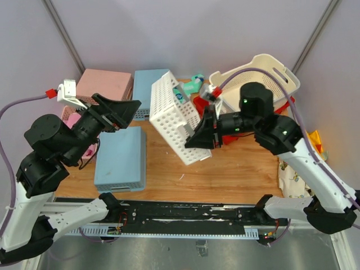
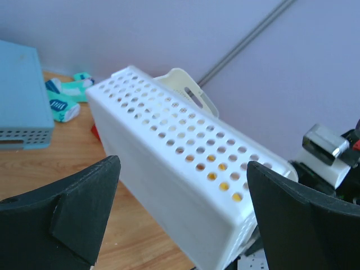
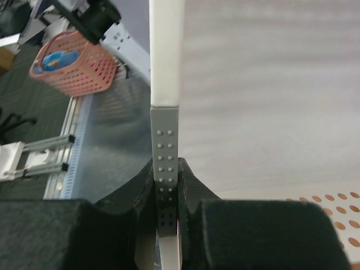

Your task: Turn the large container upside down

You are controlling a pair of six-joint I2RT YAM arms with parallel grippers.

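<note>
A cream basket with cut-out handles sits tilted at the back right; its handle (image 2: 188, 90) peeks out behind the white basket in the left wrist view. My right gripper (image 1: 203, 134) holds the large container, a white perforated basket (image 1: 171, 115), lifted and tipped on its side. In the right wrist view the gripper (image 3: 167, 185) is shut on that basket's thin rim (image 3: 166, 56). My left gripper (image 1: 121, 109) stands wide open just left of the white basket (image 2: 169, 152), touching nothing.
A flat blue box (image 1: 121, 160) lies front left, another blue box (image 1: 149, 84) and a pink box (image 1: 104, 84) at the back. A red tray (image 1: 199, 106) lies under the cream basket. Teal socks (image 1: 196, 83) lie behind the white basket. A patterned cloth (image 1: 292, 174) hangs at the right edge.
</note>
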